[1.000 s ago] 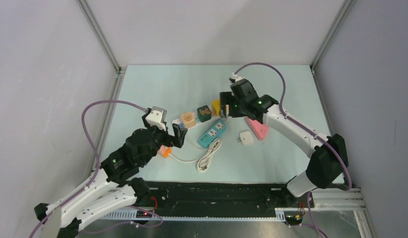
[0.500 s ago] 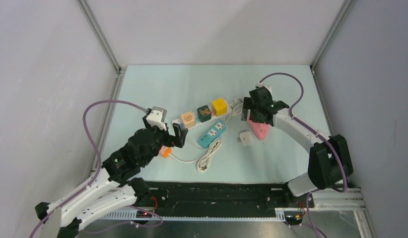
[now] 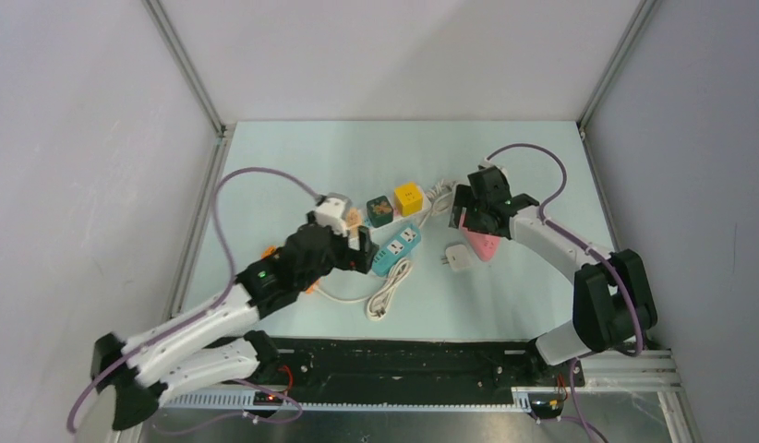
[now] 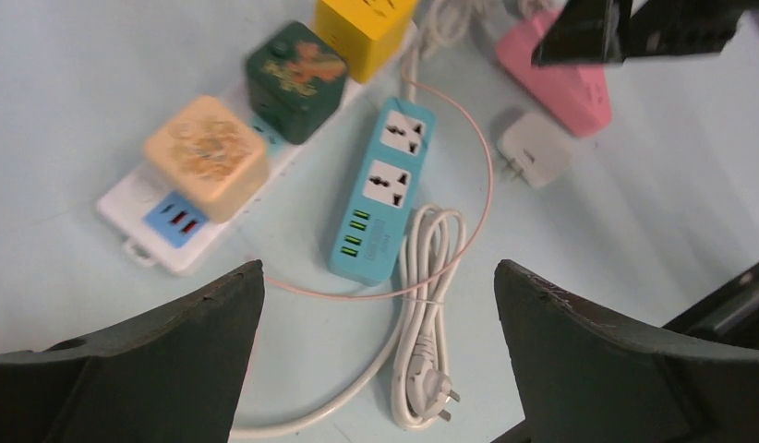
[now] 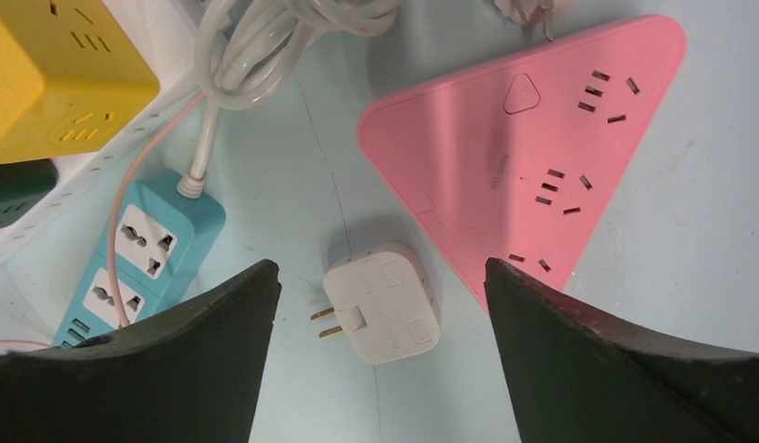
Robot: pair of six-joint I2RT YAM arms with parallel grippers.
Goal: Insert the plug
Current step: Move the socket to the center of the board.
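Fingers spread on both sides, nothing held; plug (image 5: pixel 382 302) loose on the bench (image 5: pixel 717 138).
My right fingers (image 5: pixel 173 369) have swung off the yellow cube (image 5: pixel 53 74) and now hang wide above the white plug, which lies just beside the pink socket block (image 5: pixel 533 157). My left fingers (image 4: pixel 154 369), spread and empty too, have pushed forward over the blue power strip (image 4: pixel 382 189). Grabbing the plug looks like my next job.

We read no words, brands or numbers anywhere. The orange print on the dark green cube (image 4: pixel 295 78) is too blurred for us to make out.
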